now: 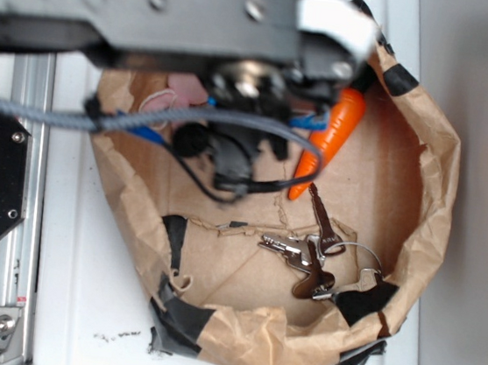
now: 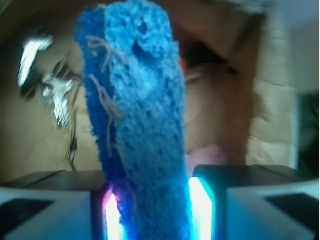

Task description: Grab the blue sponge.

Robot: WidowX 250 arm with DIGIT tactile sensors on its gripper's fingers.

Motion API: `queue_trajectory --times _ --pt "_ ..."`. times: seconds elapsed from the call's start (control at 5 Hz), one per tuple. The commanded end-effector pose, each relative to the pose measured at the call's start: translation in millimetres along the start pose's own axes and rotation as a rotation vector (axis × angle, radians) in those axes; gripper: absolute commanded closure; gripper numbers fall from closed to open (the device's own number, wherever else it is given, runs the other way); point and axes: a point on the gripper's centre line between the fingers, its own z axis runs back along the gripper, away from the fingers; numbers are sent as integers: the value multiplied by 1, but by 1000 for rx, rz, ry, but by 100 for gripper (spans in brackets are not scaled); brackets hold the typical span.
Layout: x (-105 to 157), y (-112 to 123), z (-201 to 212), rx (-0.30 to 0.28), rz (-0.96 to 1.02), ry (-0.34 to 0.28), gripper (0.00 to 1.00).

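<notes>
sponge point(image 2: 140, 125) stood upright, pinched between the fingers point(image 2: 202, 210) | gripper point(image 2: 155, 212) clamped on it, above the paper bag point(image 1: 431, 169) | carrot point(image 1: 333, 140) lay in the bag beside the arm point(image 1: 158, 5) | keys point(image 1: 315, 257) on the bag floor, apart from the carrot

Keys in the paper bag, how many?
About 3, though overlap makes the count unsure: the keys are bunched on a wire ring at the bag's lower right, below the carrot. The arm hides the upper left.
</notes>
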Motion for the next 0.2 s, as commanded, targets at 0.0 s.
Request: queue_trajectory --times 0.0 --pt "19 -29 14 -85 241 -33 100"
